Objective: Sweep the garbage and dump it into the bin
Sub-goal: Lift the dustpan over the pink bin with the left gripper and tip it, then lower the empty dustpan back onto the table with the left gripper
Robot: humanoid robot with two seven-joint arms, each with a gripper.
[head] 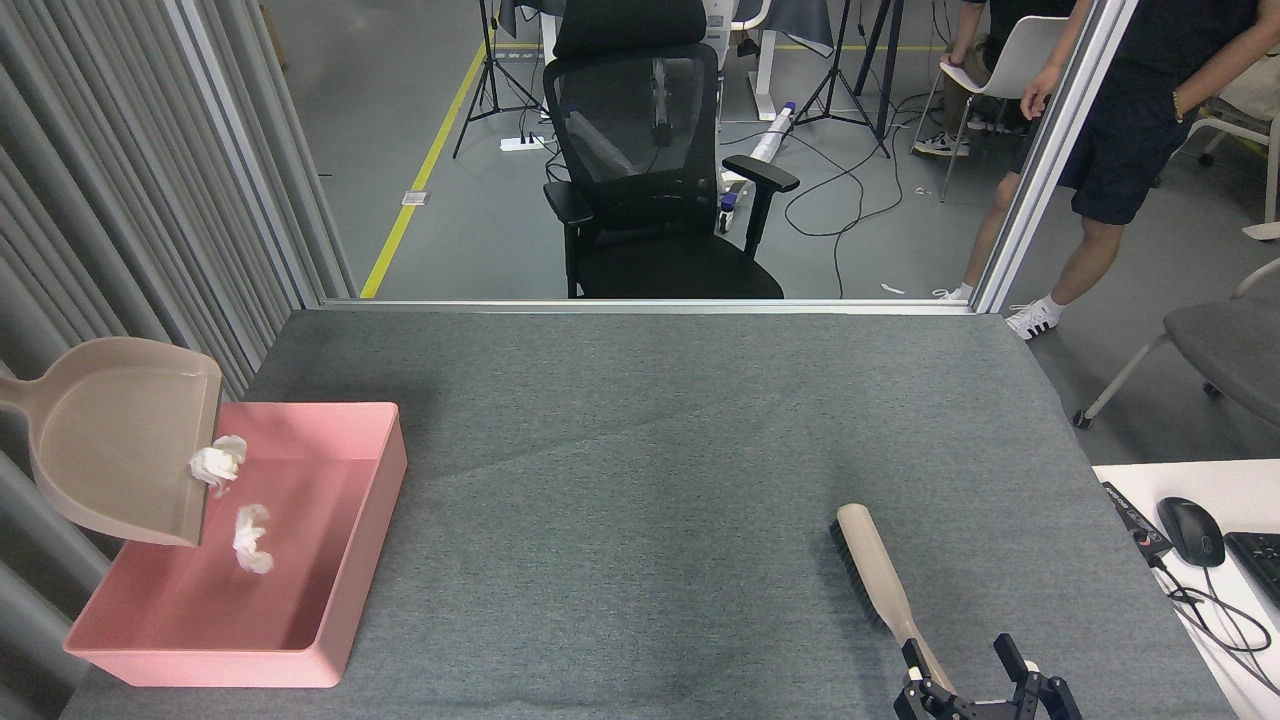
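The beige dustpan (115, 440) hangs tilted over the left end of the pink bin (200, 662), lip pointing down. One white wad of garbage (218, 463) is just at the lip. The other wad (250, 538) is below it, inside the bin's outline, blurred. The dustpan's handle runs off the left edge of the view, and my left gripper is out of sight there. At the bottom right my right gripper (960, 668) stands open, its left finger beside the handle end of the brush (880, 580), which lies on the grey table.
The grey felt table (650, 450) ends at a metal rail at the back, with a black office chair (650, 180) behind it. Grey slats line the left side. A white desk with a mouse (1190, 530) stands at the right. A person (1130, 130) stands at the back right.
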